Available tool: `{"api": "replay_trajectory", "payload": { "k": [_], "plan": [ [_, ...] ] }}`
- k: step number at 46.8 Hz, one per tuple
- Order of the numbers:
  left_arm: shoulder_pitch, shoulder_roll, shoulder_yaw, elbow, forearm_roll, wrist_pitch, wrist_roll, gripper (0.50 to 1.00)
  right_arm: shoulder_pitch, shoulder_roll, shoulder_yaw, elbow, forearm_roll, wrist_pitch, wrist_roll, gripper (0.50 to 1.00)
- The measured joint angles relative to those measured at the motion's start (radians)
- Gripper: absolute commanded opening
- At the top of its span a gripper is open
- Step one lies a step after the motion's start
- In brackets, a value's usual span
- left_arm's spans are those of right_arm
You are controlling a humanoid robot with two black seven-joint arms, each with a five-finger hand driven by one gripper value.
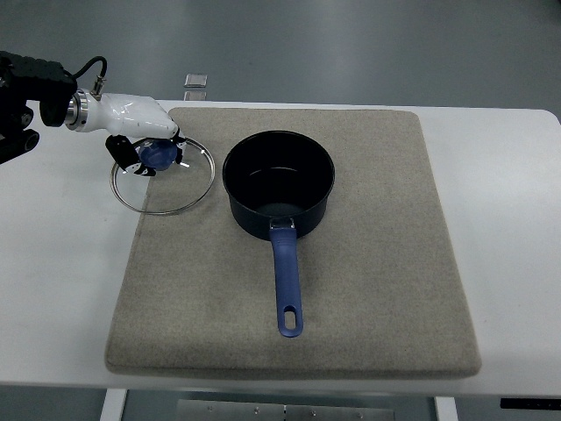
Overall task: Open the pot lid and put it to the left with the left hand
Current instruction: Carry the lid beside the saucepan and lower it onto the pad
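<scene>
Lid (163, 175) of clear glass with a metal rim lies to the left of the pot, partly on the left edge of the grey mat (368, 289) and partly over the white table (61, 289), with its blue knob (159, 156) near the top of the circle. From the left edge of the picture the robot's left arm comes in, black at the far side and then white, and its left hand (145, 149) sits right over the knob, the dark fingers (123, 156) curled in close around it so that the hand appears to have the knob in its grip; whether the lid is fully resting on the surfaces or held just above them cannot be told. Behind the hand, near the far edge of the table, a small clear block (196, 81) stands just beyond the mat. Moving right, the dark blue pot (279, 184) stands uncovered on the mat, just beside the lid's rim but not touching it, and its inside looks bare. A blue handle (287, 281) runs from the pot's near side straight toward the camera and ends in a loop with a hole. The right part of the mat is bare, and beyond it the table reaches to the right edge.
</scene>
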Motion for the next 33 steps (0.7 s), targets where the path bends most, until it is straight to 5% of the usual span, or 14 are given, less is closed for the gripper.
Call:
{"api": "replay_trajectory", "payload": {
  "k": [29,33],
  "plan": [
    [0.02,-0.062,-0.011,0.01,-0.022,0.027,0.0,0.5,0.0,0.0,0.0,0.0,0.0,0.0,0.0,0.917],
    [0.022,-0.062,-0.011,0.01,-0.032,0.067,0.0,0.576,0.0,0.0,0.0,0.0,0.0,0.0,0.0,0.917]
  ]
}}
